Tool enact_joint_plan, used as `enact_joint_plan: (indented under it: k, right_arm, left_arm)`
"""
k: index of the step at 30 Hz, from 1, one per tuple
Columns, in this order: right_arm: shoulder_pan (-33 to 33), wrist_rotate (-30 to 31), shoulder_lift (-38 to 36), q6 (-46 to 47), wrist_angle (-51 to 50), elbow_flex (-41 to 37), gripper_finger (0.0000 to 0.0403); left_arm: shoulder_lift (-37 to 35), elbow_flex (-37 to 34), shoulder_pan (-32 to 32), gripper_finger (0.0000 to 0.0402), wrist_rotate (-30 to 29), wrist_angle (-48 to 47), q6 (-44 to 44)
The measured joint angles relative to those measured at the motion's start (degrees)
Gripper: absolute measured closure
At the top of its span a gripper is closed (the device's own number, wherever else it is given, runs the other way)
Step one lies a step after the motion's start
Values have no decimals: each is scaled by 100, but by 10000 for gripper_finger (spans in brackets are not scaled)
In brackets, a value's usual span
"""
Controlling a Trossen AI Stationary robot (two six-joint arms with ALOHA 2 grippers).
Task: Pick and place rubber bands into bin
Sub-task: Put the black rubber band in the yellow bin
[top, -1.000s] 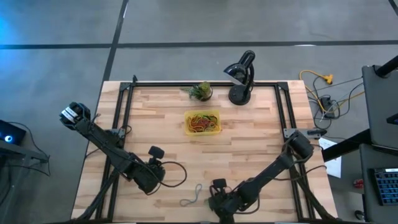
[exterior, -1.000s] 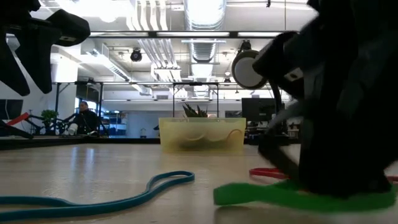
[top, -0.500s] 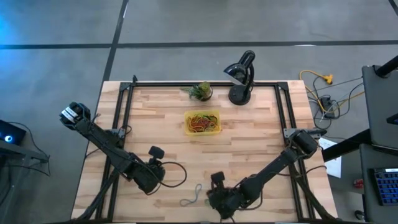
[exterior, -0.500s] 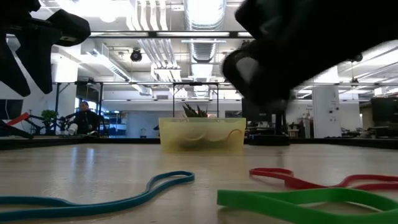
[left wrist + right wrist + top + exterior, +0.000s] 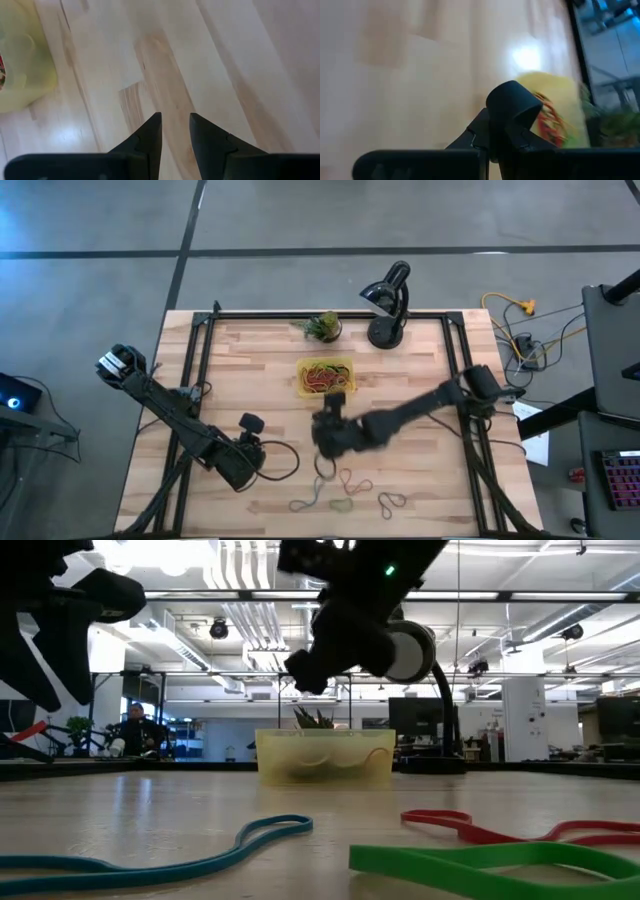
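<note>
Bin: I saw the yellow bin (image 5: pixel 325 377) on the far half of the table (image 5: pixel 250 370), between the middle and the far edge, with a tangle of red, green and yellow rubber bands (image 5: pixel 322 378) inside it.
Loose bands: I counted several more near the front edge — a teal band (image 5: pixel 150 862), a green band (image 5: pixel 490 865), a red band (image 5: pixel 480 827), and in the high view a small dark loop (image 5: pixel 392 501) to the right of them.
Right tool (image 5: pixel 327 436): I found it over the middle of the table, between the bin and the loose bands, clear of the surface in the low view; its fingers (image 5: pixel 485 131) were pressed together. I could not tell whether a band was pinched between them.
Left tool (image 5: pixel 175 131): I had it waiting above bare wood at the front left, fingers a narrow gap apart and nothing between them; a corner of the bin showed in its wrist view.
Background: I noted a potted plant (image 5: pixel 323 326) and a black desk lamp (image 5: pixel 388 305) at the far edge.
</note>
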Motion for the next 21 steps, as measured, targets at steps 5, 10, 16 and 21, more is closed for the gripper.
enact_joint_plan:
  k: [5, 10, 16, 21]
  right_arm:
    - [-800, -7, -161, -78, -167, 0, 394]
    - [-1481, -406, -350, -83, -369, 0, 394]
    - [-2040, -1290, -401, 57, -623, 0, 394]
    - [-2202, -1402, -398, 237, -867, -2, 394]
  left_arm:
    - [0, -86, 0, 318, 0, 11, -16]
    - [0, -91, 0, 318, 0, 30, -19]
    - [0, -91, 0, 318, 0, 61, -21]
    - [0, -82, 0, 318, 0, 63, -21]
